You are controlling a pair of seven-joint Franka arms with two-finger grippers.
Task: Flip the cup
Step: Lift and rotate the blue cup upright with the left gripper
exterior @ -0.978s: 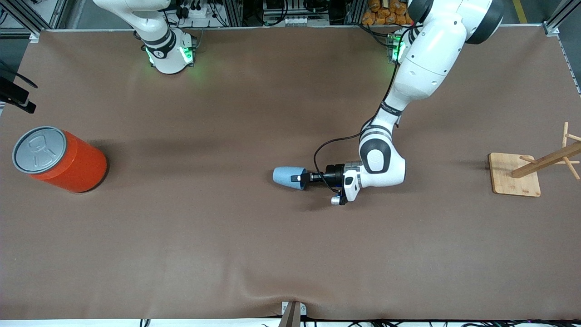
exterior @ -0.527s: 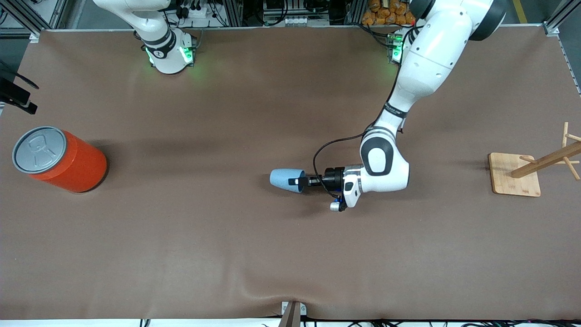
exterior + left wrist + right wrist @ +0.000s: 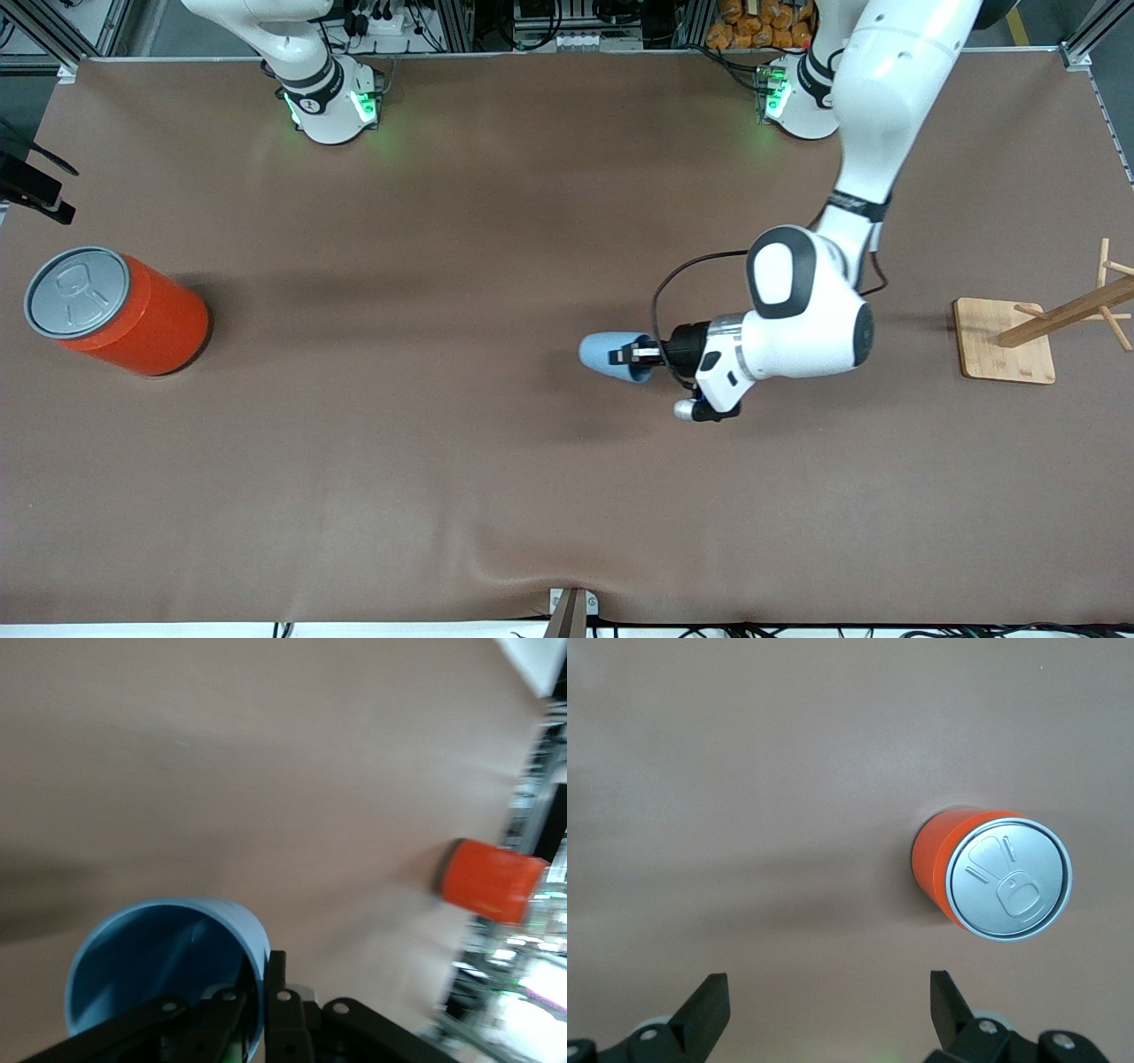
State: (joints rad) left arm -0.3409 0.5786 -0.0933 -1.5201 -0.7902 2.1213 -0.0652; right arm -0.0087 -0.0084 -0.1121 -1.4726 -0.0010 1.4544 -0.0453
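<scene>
The light-blue cup is on its side in the air over the middle of the table, its base pointing toward the right arm's end. My left gripper is shut on its rim, one finger inside and one outside. In the left wrist view the cup's open mouth faces the camera and the left gripper pinches its wall. My right gripper is open and empty, up over bare table beside the orange can; that arm waits.
A large orange can with a grey lid stands at the right arm's end of the table; it also shows in the right wrist view and the left wrist view. A wooden peg rack on a square base stands at the left arm's end.
My left gripper has risen with the cup and carried it toward the left arm's end of the table. The right arm has not moved.
</scene>
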